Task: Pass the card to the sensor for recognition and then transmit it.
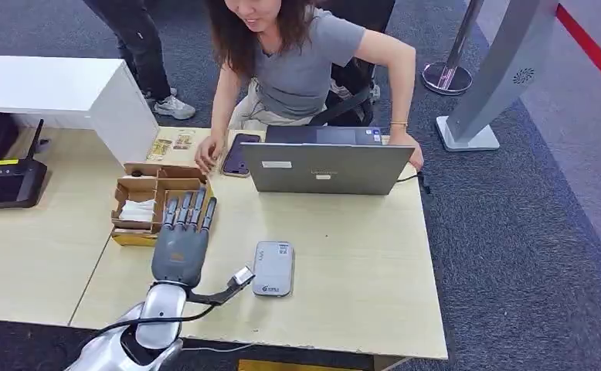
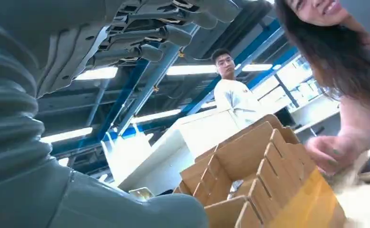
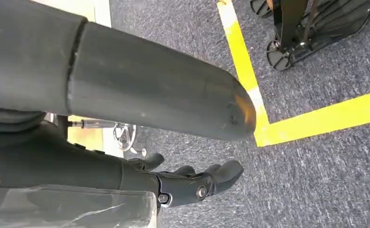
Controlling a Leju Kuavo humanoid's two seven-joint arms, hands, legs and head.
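left hand [image 1: 181,247]: fingers [image 1: 189,210] straight, slightly apart, empty, over cardboard box [image 1: 155,202] | right hand [image 3: 192,183]: fingers loosely curled, empty, above floor

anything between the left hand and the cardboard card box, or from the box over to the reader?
Nothing visible. The left hand hovers at the cardboard box edge, fingers spread. The table between box and grey card reader is bare; the laptop sits farther back.

laptop [image 1: 327,168] lid logo, sensor [image 1: 273,268] print, both unreadable
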